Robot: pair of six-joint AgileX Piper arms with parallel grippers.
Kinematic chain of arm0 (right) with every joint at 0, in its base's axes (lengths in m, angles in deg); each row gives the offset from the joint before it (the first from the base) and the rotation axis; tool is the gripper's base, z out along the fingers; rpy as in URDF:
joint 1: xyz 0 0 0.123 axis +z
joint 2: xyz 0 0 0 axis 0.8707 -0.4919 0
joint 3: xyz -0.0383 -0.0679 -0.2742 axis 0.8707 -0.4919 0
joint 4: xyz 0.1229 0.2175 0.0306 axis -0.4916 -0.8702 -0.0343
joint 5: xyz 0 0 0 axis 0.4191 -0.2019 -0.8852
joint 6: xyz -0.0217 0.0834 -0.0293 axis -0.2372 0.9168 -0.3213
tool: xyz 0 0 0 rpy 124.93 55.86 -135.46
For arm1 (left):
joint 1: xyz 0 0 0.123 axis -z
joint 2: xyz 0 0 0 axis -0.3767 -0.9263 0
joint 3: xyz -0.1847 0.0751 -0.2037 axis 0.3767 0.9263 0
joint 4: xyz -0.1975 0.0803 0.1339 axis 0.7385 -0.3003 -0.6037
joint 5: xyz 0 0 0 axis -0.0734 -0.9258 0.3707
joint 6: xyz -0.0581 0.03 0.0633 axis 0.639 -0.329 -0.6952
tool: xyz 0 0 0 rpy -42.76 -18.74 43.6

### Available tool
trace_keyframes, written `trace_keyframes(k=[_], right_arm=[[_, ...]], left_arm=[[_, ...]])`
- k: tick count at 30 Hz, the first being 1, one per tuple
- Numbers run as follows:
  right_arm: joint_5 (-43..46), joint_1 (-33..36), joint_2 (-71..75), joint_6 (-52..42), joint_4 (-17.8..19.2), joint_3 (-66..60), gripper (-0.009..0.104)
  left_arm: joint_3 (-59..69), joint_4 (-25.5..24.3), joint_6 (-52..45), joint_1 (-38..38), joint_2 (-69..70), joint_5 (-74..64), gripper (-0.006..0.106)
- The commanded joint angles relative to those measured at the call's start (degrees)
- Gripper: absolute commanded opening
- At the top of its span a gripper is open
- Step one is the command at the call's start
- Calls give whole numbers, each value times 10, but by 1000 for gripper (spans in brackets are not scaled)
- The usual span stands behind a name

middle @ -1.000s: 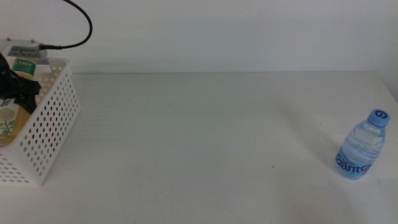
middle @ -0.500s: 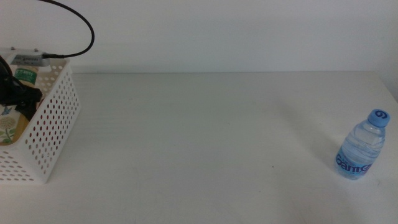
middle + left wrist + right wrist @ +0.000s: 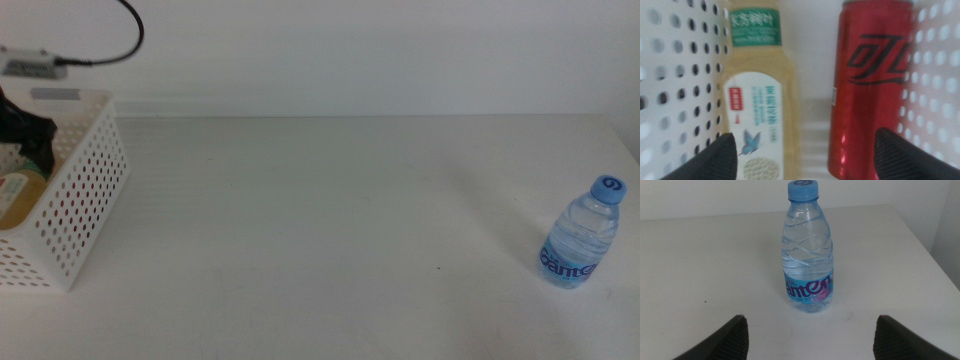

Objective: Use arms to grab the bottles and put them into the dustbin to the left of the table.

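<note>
- Hovering over the dustbin [image 3: 85, 190] at the table's [image 3: 330, 220] left edge, my left claw [image 3: 805, 150] looks straight down into it, jaws spread wide with nothing between them.
- Below my left claw, two things lie side by side on the floor of the dustbin: the yellow-liquid bottle [image 3: 762, 100] with its green neck label and white label with a blue butterfly, and the red soda can [image 3: 870, 85] with black lettering.
- A strip of white basket floor separates bottle and can, so they do not touch.
- The bottle lies close against one perforated wall [image 3: 682, 75], the can close against the opposite wall.
- From the middle view, only the dark tip of my left claw [image 3: 25, 135] shows above the dustbin's rim, with the white housing [image 3: 30, 62] and its black cable [image 3: 115, 45] higher up.
- A bit of the yellow bottle [image 3: 20, 195] shows over the rim in that view; the can is hidden by the wall, though some red shows through the holes.
- My right claw [image 3: 812, 335] waits low over the table's right side, jaws wide apart and empty.
- Straight ahead of my right claw stands the small water bottle [image 3: 807, 250], upright, blue cap on, blue label around its lower part.
- That water bottle [image 3: 582, 232] stands near the right edge, well apart from the dustbin.
</note>
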Motion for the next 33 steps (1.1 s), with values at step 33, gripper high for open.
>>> trace_keyframes(k=[33], right_arm=[[42, -3, 16, -3, 2, 4, 65]], left_arm=[[310, 190, -58, 221, 515, 166, 90]])
